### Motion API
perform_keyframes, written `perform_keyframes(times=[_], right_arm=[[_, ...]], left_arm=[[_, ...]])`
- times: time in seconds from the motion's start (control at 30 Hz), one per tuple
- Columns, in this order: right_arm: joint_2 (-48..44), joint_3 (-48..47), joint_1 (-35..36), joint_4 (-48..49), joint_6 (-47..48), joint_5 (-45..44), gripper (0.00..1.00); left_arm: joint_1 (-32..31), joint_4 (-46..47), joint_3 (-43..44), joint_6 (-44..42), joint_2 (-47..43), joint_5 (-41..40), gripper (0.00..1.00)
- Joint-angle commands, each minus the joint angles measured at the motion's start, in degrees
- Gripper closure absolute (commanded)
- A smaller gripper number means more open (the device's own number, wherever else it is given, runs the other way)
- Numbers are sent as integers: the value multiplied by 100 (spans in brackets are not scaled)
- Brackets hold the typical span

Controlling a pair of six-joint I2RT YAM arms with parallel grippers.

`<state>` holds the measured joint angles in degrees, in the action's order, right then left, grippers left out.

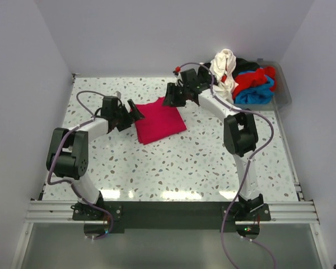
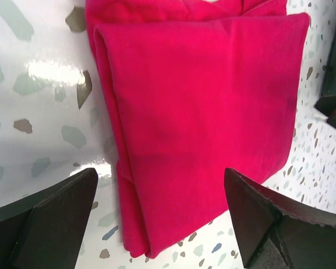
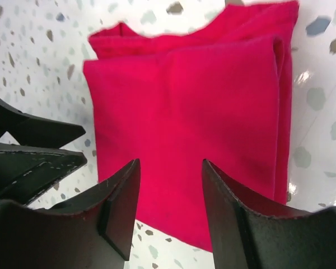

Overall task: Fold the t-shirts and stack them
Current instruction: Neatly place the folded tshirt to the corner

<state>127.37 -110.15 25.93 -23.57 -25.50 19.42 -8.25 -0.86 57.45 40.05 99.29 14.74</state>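
Pink t-shirt (image 1: 159, 120) folded to flat square, lies on tabletop (image 1: 185, 168). Left hand (image 1: 136, 114) at its left edge, fingers spread wide, nothing in them. Right hand (image 1: 169, 101) at its far edge, fingers partly apart, empty, cloth visible through gap. Other t-shirts (image 1: 243, 78) heaped in bin (image 1: 284, 95), well right of and beyond pink one. Judgement: cloth light, soft, limp, likely slides on glossy top. One-corner lift would probably spill fold. Better to pinch through all layers at folded edge, opposite sides, both hands.

White links (image 1: 92, 132), black joints (image 1: 67, 154), purple cables (image 1: 87, 92)
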Motion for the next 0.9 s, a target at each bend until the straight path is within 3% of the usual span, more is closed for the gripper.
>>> perform_keyframes(times=[0.0,0.27,0.77,0.87], right_arm=[[235,37,17,-279,1,361,49],[543,266,26,-832,62,27,57],[385,740,26,-728,18,44,60],[341,828,43,-675,-8,79,61]], left_arm=[[-1,824,-217,336,-120,284,0],[-36,1273,-542,574,258,372,0],[-598,1255,-375,688,855,-94,0],[-748,1255,-252,697,987,-103,8]])
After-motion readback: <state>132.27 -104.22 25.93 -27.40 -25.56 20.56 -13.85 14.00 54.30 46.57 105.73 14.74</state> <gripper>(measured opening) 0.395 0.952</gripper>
